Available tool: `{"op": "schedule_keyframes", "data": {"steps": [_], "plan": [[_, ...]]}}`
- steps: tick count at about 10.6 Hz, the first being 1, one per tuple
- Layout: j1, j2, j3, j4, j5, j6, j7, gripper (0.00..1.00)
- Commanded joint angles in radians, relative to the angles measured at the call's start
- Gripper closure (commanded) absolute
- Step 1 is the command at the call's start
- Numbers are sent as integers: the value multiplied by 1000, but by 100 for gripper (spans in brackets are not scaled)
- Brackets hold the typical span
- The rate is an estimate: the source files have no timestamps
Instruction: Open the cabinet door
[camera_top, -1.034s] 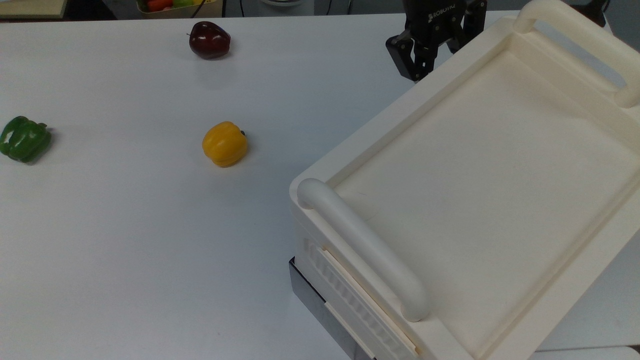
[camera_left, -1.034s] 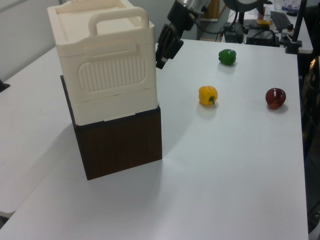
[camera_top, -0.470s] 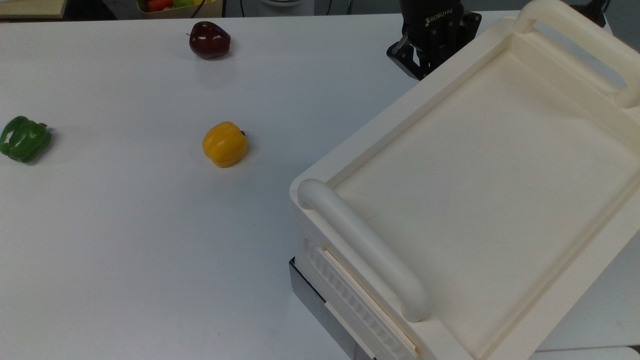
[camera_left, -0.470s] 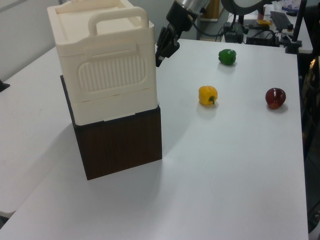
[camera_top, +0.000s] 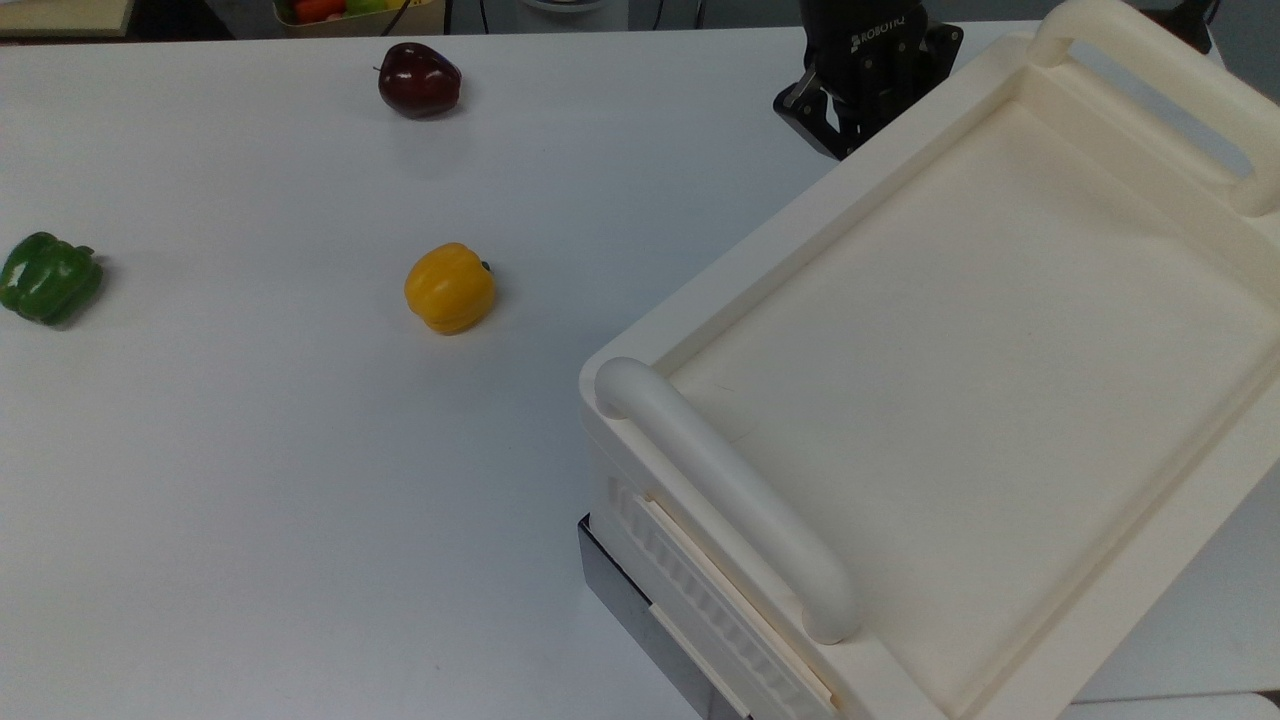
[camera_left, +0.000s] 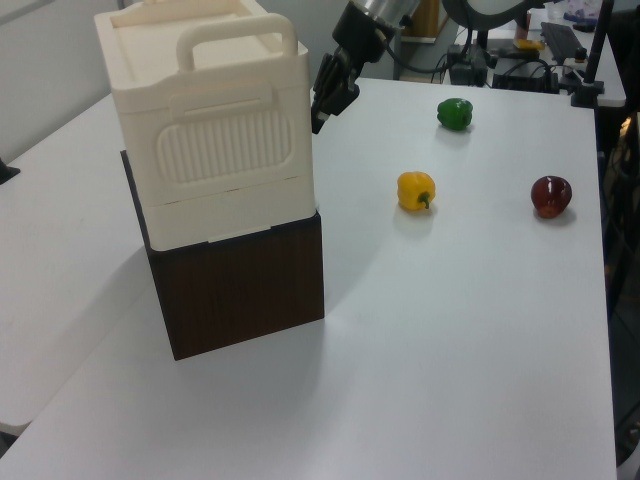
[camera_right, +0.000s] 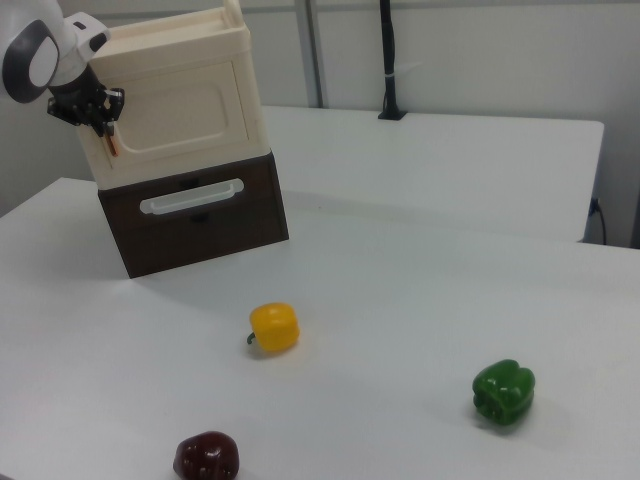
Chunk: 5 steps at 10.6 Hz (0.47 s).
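In the right view, the black end effector sits at the right view's left edge of the big cream plastic cabinet. It looks pinched on the slim copper bar handle, though this is hard to see. The handle stands upright on the flat cream cabinet door, which spreads rightward from it.

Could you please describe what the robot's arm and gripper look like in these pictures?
The gripper is black, built of angular linked fingers, with white "ROBOTIQ" lettering on its body. In the right view the arm above it is rounded, white with a grey joint.
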<state>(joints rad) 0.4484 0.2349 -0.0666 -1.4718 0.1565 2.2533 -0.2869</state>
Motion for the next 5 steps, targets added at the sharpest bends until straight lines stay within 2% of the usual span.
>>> {"op": "schedule_keyframes", "data": {"steps": [1, 5], "plan": [[6, -26, -18, -7, -11, -73, 15, 91], [-52, -78, -19, -7, -11, -234, 12, 89]]}}
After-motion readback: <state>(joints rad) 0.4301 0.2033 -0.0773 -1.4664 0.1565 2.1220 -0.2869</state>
